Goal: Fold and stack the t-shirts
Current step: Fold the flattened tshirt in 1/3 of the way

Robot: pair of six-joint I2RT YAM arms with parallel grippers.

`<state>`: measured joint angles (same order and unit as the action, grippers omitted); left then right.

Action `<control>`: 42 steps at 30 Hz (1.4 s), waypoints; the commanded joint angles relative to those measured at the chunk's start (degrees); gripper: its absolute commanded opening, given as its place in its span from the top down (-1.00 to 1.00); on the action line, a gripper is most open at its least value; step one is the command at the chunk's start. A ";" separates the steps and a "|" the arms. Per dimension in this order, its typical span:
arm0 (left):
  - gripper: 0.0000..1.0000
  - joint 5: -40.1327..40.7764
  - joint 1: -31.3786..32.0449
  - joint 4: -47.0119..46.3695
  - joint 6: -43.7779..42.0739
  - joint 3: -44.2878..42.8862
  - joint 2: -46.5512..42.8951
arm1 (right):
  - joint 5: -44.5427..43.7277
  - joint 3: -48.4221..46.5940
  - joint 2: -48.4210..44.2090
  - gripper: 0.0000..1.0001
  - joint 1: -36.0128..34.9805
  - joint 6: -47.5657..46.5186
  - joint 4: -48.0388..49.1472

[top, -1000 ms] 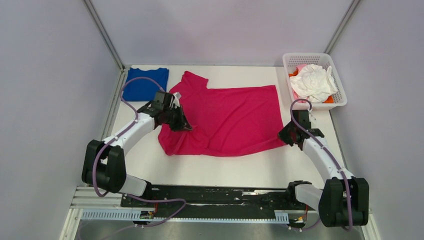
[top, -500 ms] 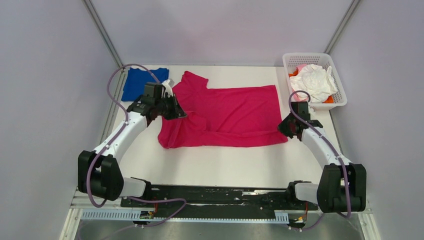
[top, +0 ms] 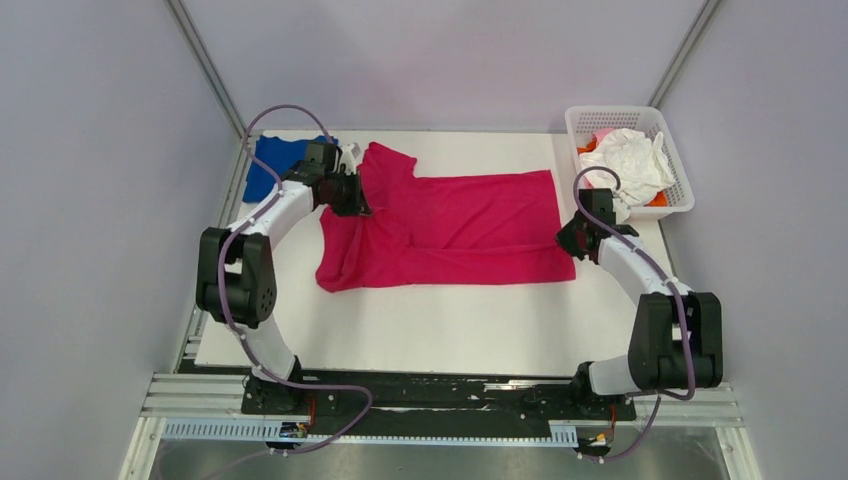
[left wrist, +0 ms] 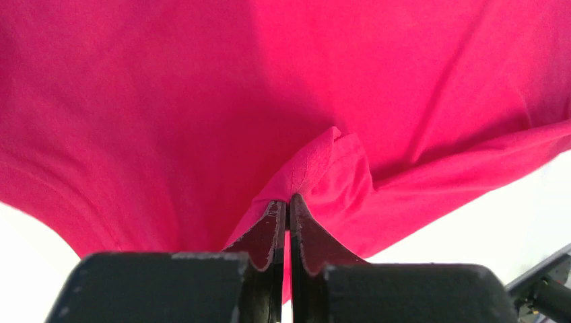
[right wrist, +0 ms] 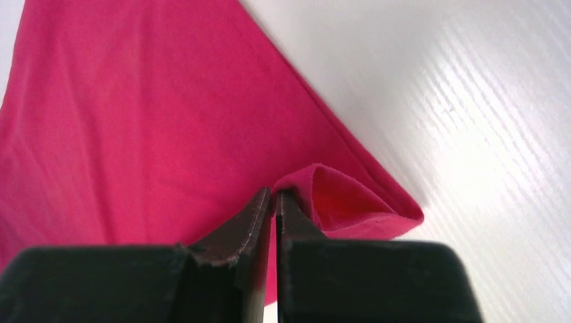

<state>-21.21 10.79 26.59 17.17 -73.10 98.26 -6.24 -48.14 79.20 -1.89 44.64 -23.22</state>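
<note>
- A magenta-pink soft cloth t-shirt (top: 460, 225) lay spread across the middle of the white flat table (top: 430, 320). Its long axis ran from 9 o'clock to 3 o'clock, with the collar end toward 9.
- The left gripper (left wrist: 288, 202) had its jaws pressed together on a raised fold of this shirt at the 9 o'clock end.
- The right gripper (right wrist: 275, 195) was likewise pinched shut on a small peak of cloth at the hem corner, at the 3 o'clock end.
- Each arm was nearest its own end of the garment. The two grips stood well apart along the long axis, with the body of the shirt between them.
- The cloth extended from both pinch points toward 12 o'clock. The coming move therefore probably called for carrying both held points together toward 12 o'clock, laying the near long edge over the far one.
- A royal blue folded cloth t-shirt (top: 268, 165) lay at about 10 o'clock, just beside the left gripper.
- A white plastic lattice basket (top: 683, 180) at 2 o'clock held a crumpled white cloth t-shirt (top: 625, 160) above orange and pale pink cloth.
</note>
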 commanded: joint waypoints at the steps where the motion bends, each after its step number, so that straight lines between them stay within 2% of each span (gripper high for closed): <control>1: 0.78 0.04 -2.13 -0.01 -3.72 -8.32 7.82 | -5.52 -4.60 5.11 0.85 1.37 0.72 4.89; 2: 0.46 0.17 -2.33 0.15 -3.94 -9.53 9.40 | -5.57 -5.81 6.83 0.76 1.36 0.74 5.03; 3: 0.24 0.24 -2.59 1.96 -4.28 -13.28 12.86 | -4.85 -7.30 8.20 0.59 1.36 0.39 5.04; 4: -0.21 0.09 -2.73 3.28 -4.62 -15.53 14.47 | -3.80 -8.55 9.42 0.30 2.64 -0.01 4.97; 5: -0.41 0.77 -2.84 6.19 -4.63 -19.59 17.42 | -2.85 -9.61 9.96 -0.07 2.93 -0.28 4.93; 6: -0.70 1.06 -2.86 7.60 -4.53 -21.72 18.47 | -1.87 -10.36 10.07 -0.28 3.03 -0.84 4.84; 8: -0.96 1.04 -2.87 10.73 -4.58 -26.28 19.96 | -0.81 -10.87 8.92 -0.64 3.03 -1.13 4.54; 9: -0.98 0.94 -2.88 11.22 -4.24 -27.37 19.23 | -0.19 -10.47 7.82 -0.91 3.03 -1.28 4.56; 10: -0.99 0.88 -2.83 11.05 -3.57 -26.86 18.36 | 0.75 -9.48 6.44 -0.99 2.88 -1.34 4.58; 13: -1.00 1.39 -2.03 9.87 -1.48 -22.22 11.51 | 2.71 -6.19 2.07 -1.00 2.22 -1.86 4.98; 18: -1.00 2.31 4.29 3.70 2.98 -3.90 -2.75 | 8.96 -0.46 -2.44 -1.00 -3.36 -5.44 7.88; 21: -1.00 2.32 7.70 0.31 7.36 7.61 -7.38 | 14.68 2.11 -0.81 -1.00 -4.44 -6.64 11.42; 23: -1.00 1.72 8.66 -2.94 9.14 12.77 -9.09 | 17.62 2.63 1.25 -1.00 -4.69 -7.15 13.01; 25: -1.00 5.08 8.76 -3.76 10.00 15.23 -9.27 | 19.09 2.67 3.43 -1.00 -4.68 -7.62 13.92; 28: -1.00 10.58 8.50 -4.20 10.09 16.01 -6.50 | 18.14 2.51 6.05 -1.00 -4.68 -7.58 14.00; 33: -1.00 12.92 7.12 -4.46 10.84 15.12 -1.93 | 14.54 3.11 7.56 -1.00 -4.64 -7.30 13.37; 39: -1.00 20.27 2.41 -1.44 10.73 14.90 -2.31 | 11.92 3.23 9.06 -1.00 -4.23 -7.29 12.35; 42: -1.00 20.98 0.30 -0.18 10.38 15.14 -2.24 | 10.94 3.06 9.51 -1.00 -3.53 -7.38 12.02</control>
<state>-6.46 14.33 24.49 27.75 -57.39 95.88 7.77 -44.93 87.90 -6.42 38.44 -12.36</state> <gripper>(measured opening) 0.997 0.998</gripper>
